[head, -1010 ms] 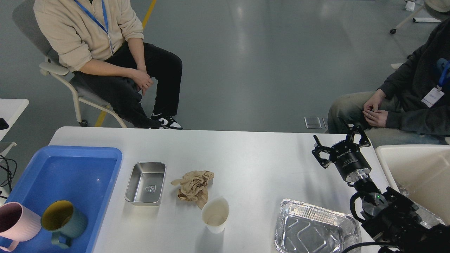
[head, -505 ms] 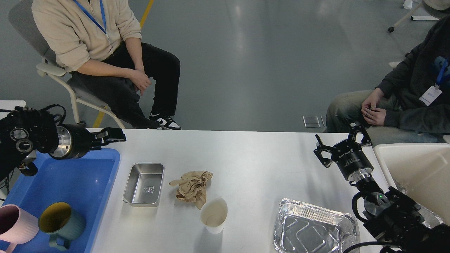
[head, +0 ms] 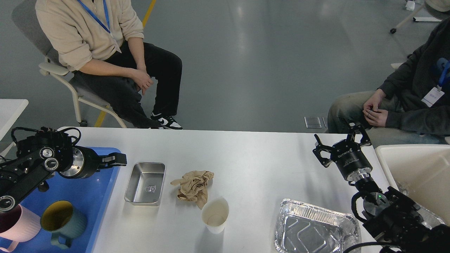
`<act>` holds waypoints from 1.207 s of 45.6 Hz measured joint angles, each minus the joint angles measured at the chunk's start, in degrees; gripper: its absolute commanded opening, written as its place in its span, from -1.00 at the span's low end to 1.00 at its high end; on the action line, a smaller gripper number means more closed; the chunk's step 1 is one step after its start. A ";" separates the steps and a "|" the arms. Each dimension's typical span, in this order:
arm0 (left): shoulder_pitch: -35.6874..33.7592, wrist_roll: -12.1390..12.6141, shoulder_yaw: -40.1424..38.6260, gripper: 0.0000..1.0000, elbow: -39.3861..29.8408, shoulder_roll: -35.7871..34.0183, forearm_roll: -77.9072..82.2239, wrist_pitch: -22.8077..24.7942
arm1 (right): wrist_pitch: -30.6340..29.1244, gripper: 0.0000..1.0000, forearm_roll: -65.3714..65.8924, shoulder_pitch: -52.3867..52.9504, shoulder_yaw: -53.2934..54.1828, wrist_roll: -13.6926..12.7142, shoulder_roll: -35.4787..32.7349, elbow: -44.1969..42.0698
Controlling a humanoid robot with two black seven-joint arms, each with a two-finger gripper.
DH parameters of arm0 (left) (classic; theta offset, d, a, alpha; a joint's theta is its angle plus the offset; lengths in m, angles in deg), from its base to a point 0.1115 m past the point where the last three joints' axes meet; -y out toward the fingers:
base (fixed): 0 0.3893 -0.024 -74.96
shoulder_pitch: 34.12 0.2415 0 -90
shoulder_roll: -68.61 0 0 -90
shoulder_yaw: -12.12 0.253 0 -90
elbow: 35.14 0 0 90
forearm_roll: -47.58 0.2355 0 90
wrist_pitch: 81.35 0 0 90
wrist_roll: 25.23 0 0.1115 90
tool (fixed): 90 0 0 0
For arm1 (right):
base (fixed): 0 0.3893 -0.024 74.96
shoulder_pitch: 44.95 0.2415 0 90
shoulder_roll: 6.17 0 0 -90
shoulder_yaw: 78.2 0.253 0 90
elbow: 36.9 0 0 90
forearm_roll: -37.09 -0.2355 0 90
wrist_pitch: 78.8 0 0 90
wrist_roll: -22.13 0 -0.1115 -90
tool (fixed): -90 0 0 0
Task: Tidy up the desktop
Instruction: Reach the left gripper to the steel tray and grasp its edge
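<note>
So my left tool [head: 117,160] hangs over the blue tray [head: 105,196] edge, can't tell if it's open. Right tool [head: 339,140] is spread wide, empty. Desk [head: 246,154] has 4 strays; I'd guess the steel tin [head: 146,182] is next, needing a rim pinch.

The tabletop [head: 253,158] is plain white. On it: a blue plastic tray [head: 105,189] holding a pink mug [head: 19,225] and a teal mug [head: 63,219] with yellow inside, a silver steel pan [head: 146,183], crumpled brown paper [head: 193,184], a white paper cup [head: 215,215], perhaps faintly stained, and a shiny embossed foil tray [head: 316,230].
</note>
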 measured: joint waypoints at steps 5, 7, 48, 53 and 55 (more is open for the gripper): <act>-0.05 -0.14 0.37 0.60 1.91 3.62 3.96 -0.02 | -0.01 1.00 0.00 -0.03 0.00 0.00 -0.03 0.01; 0.04 -0.21 0.40 0.58 2.39 4.80 5.62 -0.02 | -0.02 1.00 0.00 -0.08 0.00 0.00 -0.08 0.01; 0.01 -4.47 8.28 0.13 8.71 10.01 17.39 -6.34 | -0.14 1.00 0.00 -0.64 0.08 0.00 -0.98 0.03; 0.01 -4.50 8.34 0.16 9.09 10.39 17.31 -6.69 | -0.14 1.00 0.00 -0.70 0.09 0.00 -1.06 0.03; 0.01 -4.51 8.34 0.16 9.54 10.45 17.20 -7.03 | -0.14 1.00 0.00 -0.71 0.09 0.00 -1.07 0.03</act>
